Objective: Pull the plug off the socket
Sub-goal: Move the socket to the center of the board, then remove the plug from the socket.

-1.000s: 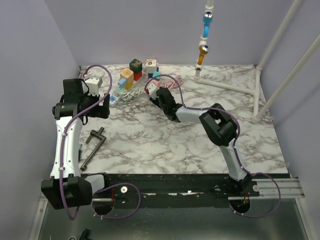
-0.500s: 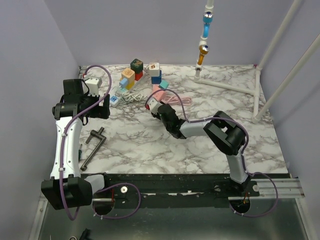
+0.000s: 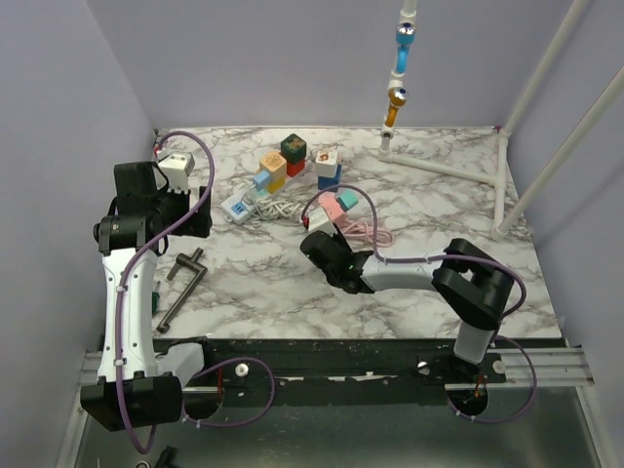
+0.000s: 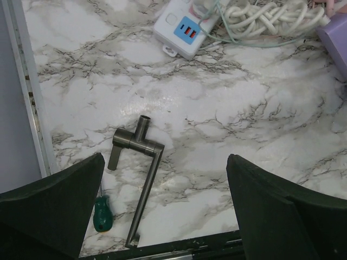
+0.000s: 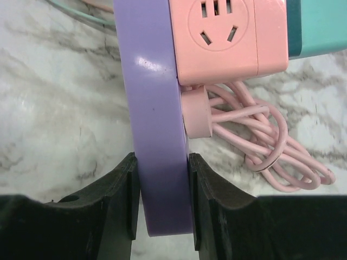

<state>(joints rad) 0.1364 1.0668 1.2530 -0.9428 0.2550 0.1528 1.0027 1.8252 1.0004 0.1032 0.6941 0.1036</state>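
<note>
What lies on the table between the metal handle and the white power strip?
Only bare marble table lies between the metal handle and the white power strip. The left wrist view shows this stretch plainly.

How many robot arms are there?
2. The left arm stands by the left wall, beside the metal handle. The right arm reaches across the table, gripping a purple power strip.
</note>
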